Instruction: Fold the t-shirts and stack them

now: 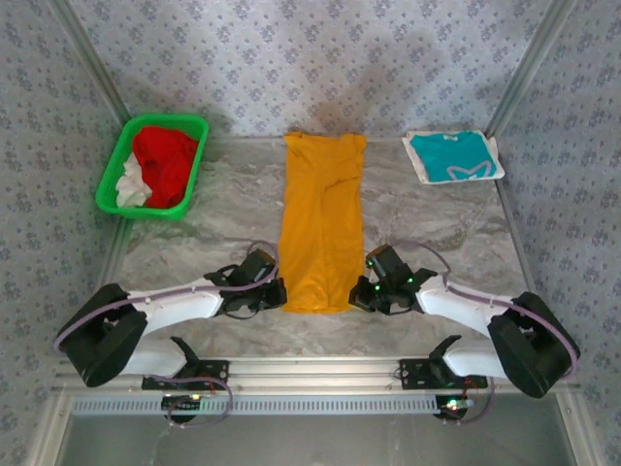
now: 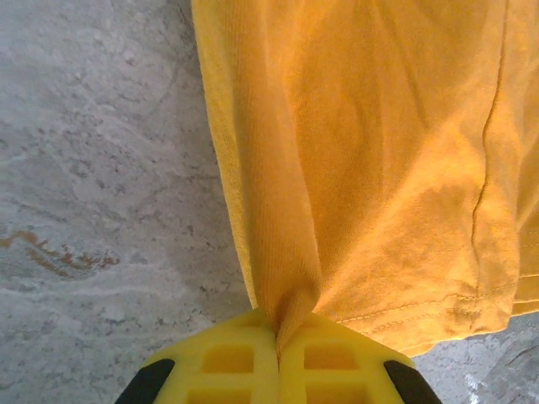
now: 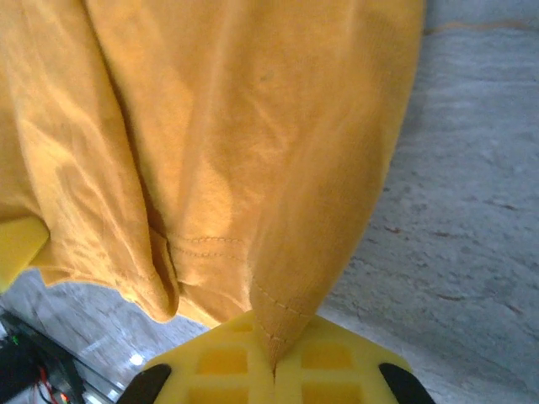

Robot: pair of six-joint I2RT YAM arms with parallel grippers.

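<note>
The yellow-orange t-shirt (image 1: 321,218) lies as a long narrow strip down the middle of the table, its sides folded in and no print showing. My left gripper (image 1: 278,292) is shut on its near left corner, with cloth (image 2: 354,160) pinched between the yellow jaws (image 2: 278,341). My right gripper (image 1: 359,294) is shut on the near right corner, where the hem (image 3: 219,168) runs into its jaws (image 3: 271,358). The teal t-shirt (image 1: 453,155) with a white mark lies folded at the back right.
A green plastic basket (image 1: 114,175) at the back left holds red and white cloth. The teal shirt rests on a white sheet (image 1: 415,160). Patterned walls close in the back and sides. Bare marble tabletop (image 1: 223,209) flanks the strip.
</note>
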